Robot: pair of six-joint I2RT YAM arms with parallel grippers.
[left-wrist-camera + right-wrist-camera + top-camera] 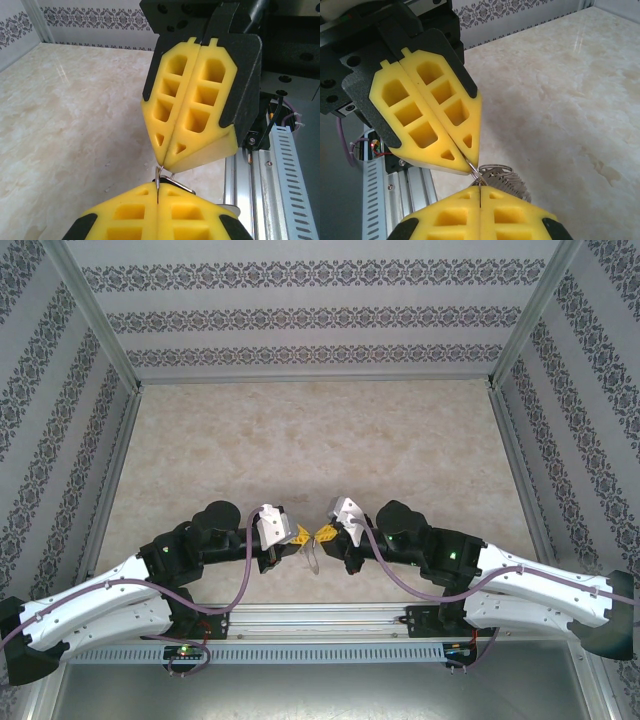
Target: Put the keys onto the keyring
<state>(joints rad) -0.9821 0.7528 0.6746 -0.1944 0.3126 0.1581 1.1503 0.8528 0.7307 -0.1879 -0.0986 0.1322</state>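
Note:
My left gripper [297, 535] and right gripper [326, 532] meet tip to tip well above the table's front middle, and both are shut. A thin grey wire of the keyring [475, 172] runs from the tip of the left gripper [473, 164] into the seam of the right gripper [479, 186]. In the left wrist view, that keyring wire [158, 176] stands pinched in the left gripper [158, 186], just under the right gripper [164, 166]. The keys [517, 184] are a fanned bunch of toothed grey blades hanging just behind the tips. A pale metal piece [312, 558] dangles below them.
The beige marble table [320, 440] stretches away behind the grippers. An aluminium rail [320, 620] runs along the near edge under both arms. Patterned walls [320, 320] and metal posts close in the back and sides.

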